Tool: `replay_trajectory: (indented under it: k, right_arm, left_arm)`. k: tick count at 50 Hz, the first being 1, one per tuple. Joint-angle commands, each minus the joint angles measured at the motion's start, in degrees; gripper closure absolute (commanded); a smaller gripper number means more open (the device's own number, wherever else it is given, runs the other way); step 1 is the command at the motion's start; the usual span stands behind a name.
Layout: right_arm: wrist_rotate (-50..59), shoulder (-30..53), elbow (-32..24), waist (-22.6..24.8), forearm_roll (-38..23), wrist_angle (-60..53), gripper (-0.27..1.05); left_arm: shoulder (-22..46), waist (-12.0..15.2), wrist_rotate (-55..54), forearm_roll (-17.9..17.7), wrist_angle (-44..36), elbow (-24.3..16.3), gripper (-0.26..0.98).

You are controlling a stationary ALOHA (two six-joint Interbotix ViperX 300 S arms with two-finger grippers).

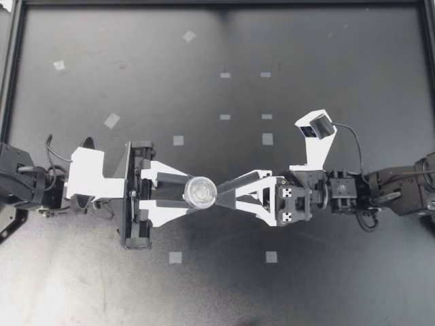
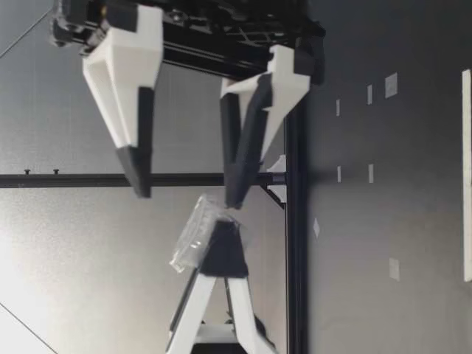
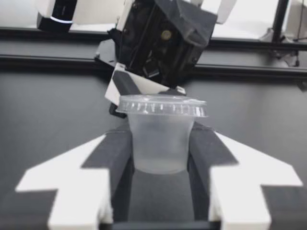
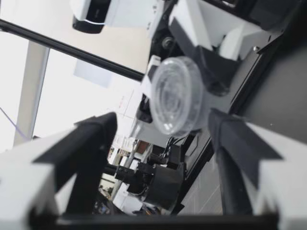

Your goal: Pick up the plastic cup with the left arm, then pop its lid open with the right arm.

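1. My left gripper point(image 1: 190, 193) reaches in from the left edge of the table point(image 1: 353, 285). Its fingers are clenched on a small clear cup point(image 1: 201, 192), pinching the body from two sides just beneath the lid point(image 3: 162, 105). Gripped there, the lid stays uncovered, and its rim likely keeps the cup from sliding down.
2. The cup hangs in the air over the middle of the table, somewhat tilted, its lid facing up.
3. My right gripper's fingers are spread wide and flank the lid without clamping it.
4. Pale tape squares point(image 1: 178, 140) lie scattered on the table below.
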Motion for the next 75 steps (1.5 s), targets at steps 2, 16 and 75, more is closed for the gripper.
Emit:
replay_trajectory:
  k: [2, 16, 75]
  right_arm:
    - [-0.1, -1.8, -0.6, -0.3, -0.3, -0.3, 0.04]
    - [-5.6, -10.0, 1.3, -4.7, -5.8, -22.8, 0.04]
    - [-59.3, -18.9, 5.8, -5.6, -16.3, 18.9, 0.04]
  left_arm:
    - [-0.9, 0.1, -0.2, 0.1, -0.2, -0.5, 0.51]
    - [-0.8, -1.6, -0.8, 0.1, 2.4, -1.1, 0.51]
    - [-2.5, -1.8, -4.1, 0.0, 6.0, -1.2, 0.5]
